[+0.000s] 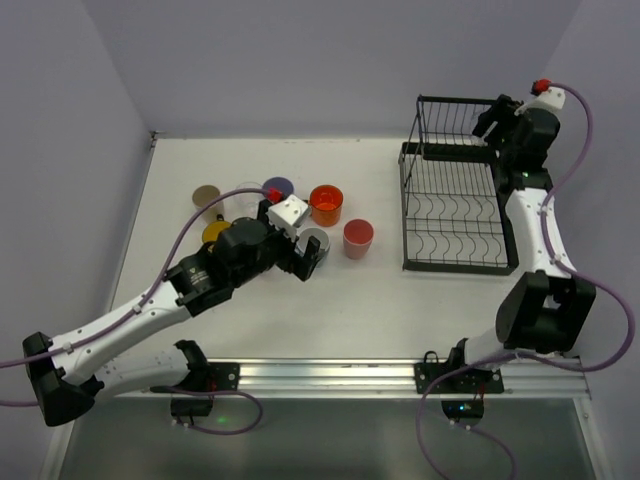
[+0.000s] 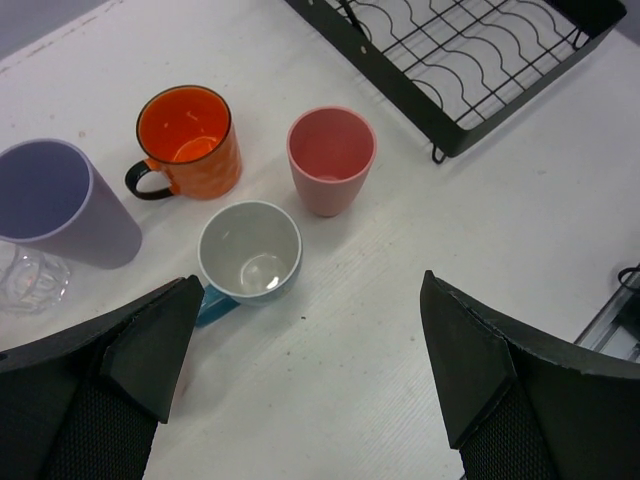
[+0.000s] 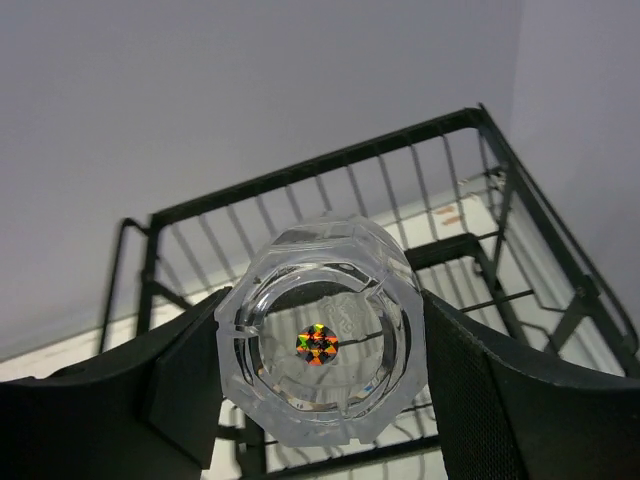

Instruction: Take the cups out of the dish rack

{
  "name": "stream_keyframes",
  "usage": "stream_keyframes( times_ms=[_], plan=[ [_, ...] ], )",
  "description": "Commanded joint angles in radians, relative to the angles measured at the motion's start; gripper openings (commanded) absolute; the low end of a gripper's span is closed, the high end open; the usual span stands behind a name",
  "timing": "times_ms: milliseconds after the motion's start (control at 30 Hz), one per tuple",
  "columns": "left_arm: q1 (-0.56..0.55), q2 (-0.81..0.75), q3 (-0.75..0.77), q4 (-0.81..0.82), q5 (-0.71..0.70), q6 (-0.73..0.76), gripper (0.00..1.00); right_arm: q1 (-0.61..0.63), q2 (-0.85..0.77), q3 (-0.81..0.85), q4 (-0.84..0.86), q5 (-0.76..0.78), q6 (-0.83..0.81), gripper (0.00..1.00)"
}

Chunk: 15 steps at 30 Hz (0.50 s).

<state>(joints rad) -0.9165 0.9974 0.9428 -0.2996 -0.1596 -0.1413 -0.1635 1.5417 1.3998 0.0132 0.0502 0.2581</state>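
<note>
The black wire dish rack (image 1: pixel 455 205) stands at the right of the table. My right gripper (image 1: pixel 487 125) is at its raised upper shelf and is shut on a clear faceted cup (image 3: pixel 320 340), held bottom toward the camera above the rack's wires (image 3: pixel 330 175). My left gripper (image 2: pixel 310 370) is open and empty well above the table, close to a blue mug (image 2: pixel 250 250) with a pale inside. An orange mug (image 2: pixel 190 140), a pink cup (image 2: pixel 331 160), a lavender cup (image 2: pixel 55 200) and a clear glass (image 2: pixel 25 280) stand upright around it.
In the top view a beige cup (image 1: pixel 207 195) and a yellow cup (image 1: pixel 215 232) stand left of the left gripper (image 1: pixel 312 258). The rack's slotted lower tray (image 2: pixel 470 60) holds no cups. The metal base rail (image 1: pixel 400 375) runs along the near edge.
</note>
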Motion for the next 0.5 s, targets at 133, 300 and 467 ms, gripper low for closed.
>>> stream_keyframes(
  times_ms=[133,300,467],
  plan=[
    [0.005,0.024,0.099,0.135,0.078,-0.138,1.0,0.013,-0.288,-0.28,0.382,-0.251,0.315,0.42],
    [0.007,0.093,0.139,0.281,0.159,-0.245,1.0,0.022,-0.478,-0.465,0.505,-0.369,0.478,0.41],
    [0.01,0.164,0.185,0.474,0.267,-0.346,1.0,0.027,-0.633,-0.59,0.577,-0.49,0.621,0.41]
  ],
)
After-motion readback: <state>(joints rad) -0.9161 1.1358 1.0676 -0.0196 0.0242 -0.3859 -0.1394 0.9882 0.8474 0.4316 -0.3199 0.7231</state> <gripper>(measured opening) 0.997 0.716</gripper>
